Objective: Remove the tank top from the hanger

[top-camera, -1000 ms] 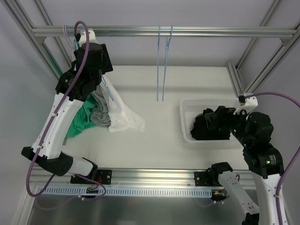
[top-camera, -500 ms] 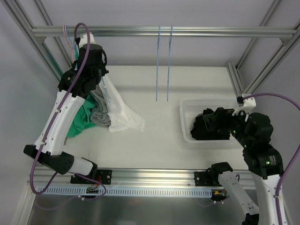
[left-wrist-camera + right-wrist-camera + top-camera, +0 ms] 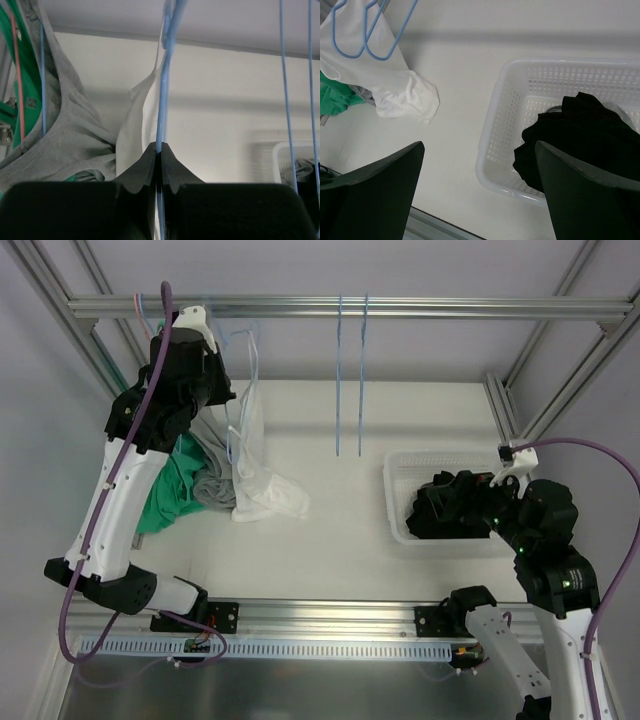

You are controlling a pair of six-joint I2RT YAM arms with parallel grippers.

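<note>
Presently, step in hand: hanger secured, garment not yet off. Left gripper (image 3: 160, 148): jaws pressed together on the thin blue wire of the hanger (image 3: 165, 75), nothing else in the pinch. Tank top (image 3: 262, 480): white, at upper left of the overhead view, still draped on that hanger, its lower end slumped on the table (image 3: 400, 430) just beside a grey garment (image 3: 75, 130) and a green garment (image 3: 165, 490); whether the hook sits on the rail (image 3: 450, 308) cannot be told. Right gripper (image 3: 479, 150): jaws wide apart, holding nothing, hanging over the near left corner of the basket (image 3: 492, 115) at right of frame, well apart from the tank top. Next move, as judged: the straps need slipping off the hanger's shoulders, which probably calls for the free arm to cross over and take the cloth while the wire is held firm. Surface: pale matte tabletop. Surroundings: aluminium frame, two bare blue hangers (image 3: 350, 380) mid-rail, black clothing (image 3: 580, 135) in the basket.
</note>
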